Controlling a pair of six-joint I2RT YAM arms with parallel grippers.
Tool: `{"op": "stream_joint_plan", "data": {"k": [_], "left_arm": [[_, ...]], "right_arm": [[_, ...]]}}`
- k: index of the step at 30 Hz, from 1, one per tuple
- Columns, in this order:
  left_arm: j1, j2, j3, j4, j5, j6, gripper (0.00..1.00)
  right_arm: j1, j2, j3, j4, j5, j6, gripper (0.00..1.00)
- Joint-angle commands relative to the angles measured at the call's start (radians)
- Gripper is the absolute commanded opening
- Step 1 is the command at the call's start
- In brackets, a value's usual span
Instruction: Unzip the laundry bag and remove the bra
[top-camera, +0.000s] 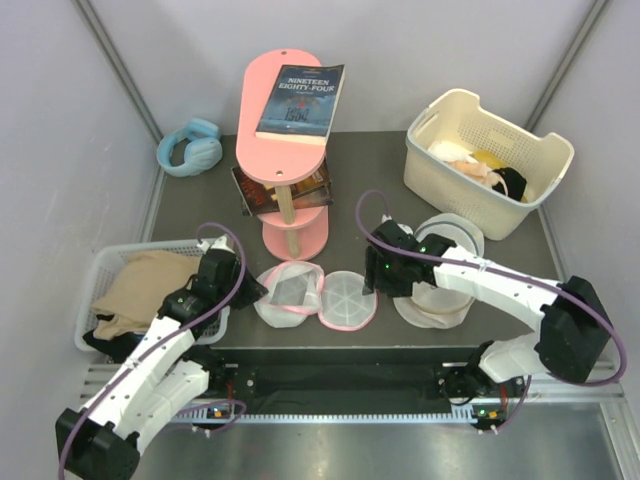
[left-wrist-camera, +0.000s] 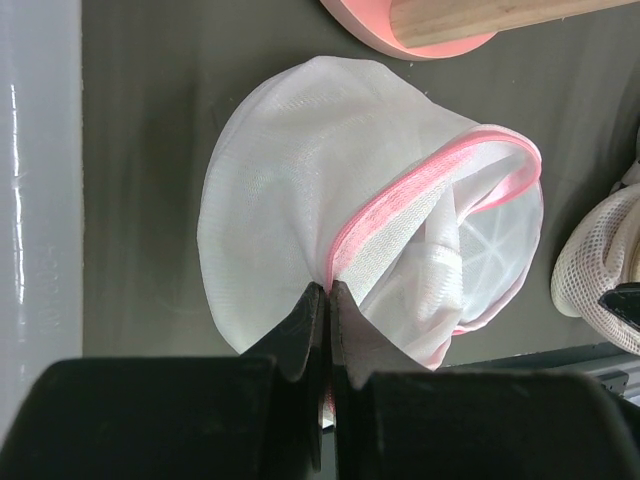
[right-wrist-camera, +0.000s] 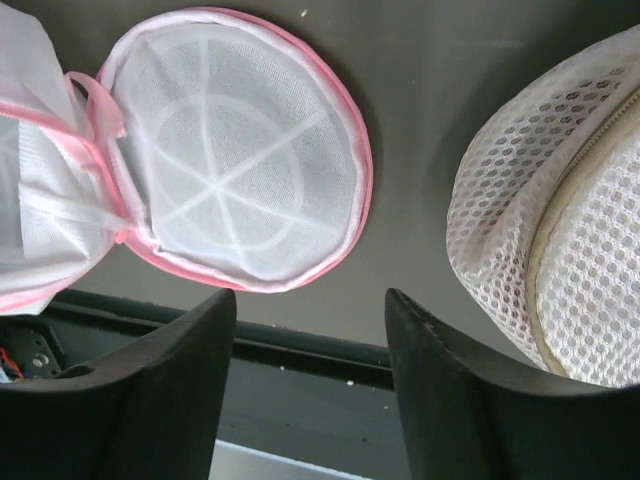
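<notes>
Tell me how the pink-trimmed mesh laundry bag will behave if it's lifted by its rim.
Probably floppy: the laundry bag is thin mesh, creased and slumped where the left gripper pinches its pink trim. Likely light, since the fabric is see-through. Its unzipped round lid, joined at one side only, would probably dangle.

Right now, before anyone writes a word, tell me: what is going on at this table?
The left gripper is shut on the pink rim of the small white laundry bag, holding it by its edge. The bag is already unzipped, its round lid lying open flat on the table beside it. The right gripper hangs open above the lid, holding nothing. No bra can be made out inside the bag.
</notes>
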Motion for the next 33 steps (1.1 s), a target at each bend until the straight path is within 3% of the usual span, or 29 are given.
{"op": "stream_joint_plan", "data": {"k": [1,12,27,30,32,33], "left_arm": [[-0.002,-0.019,-0.008,0.009,-0.01,0.007,0.0],[-0.002,-0.036,0.0,-0.008,-0.019,-0.005,0.0],[-0.002,-0.053,-0.003,-0.028,-0.049,-0.011,0.0],[-0.002,-0.056,-0.005,-0.03,-0.051,-0.009,0.0],[-0.002,-0.058,-0.005,-0.03,-0.05,-0.009,0.0],[-0.002,-0.059,-0.005,-0.03,-0.051,-0.008,0.0]], "right_arm": [[0.007,0.015,-0.014,0.101,0.021,0.011,0.56],[0.005,0.194,0.009,0.124,0.046,-0.036,0.47],[0.004,0.297,-0.018,0.187,0.052,-0.047,0.4],[0.004,0.305,-0.023,0.187,0.055,-0.047,0.34],[0.001,0.305,-0.029,0.185,0.057,-0.047,0.28],[-0.001,0.3,-0.032,0.184,0.055,-0.047,0.2]]}}
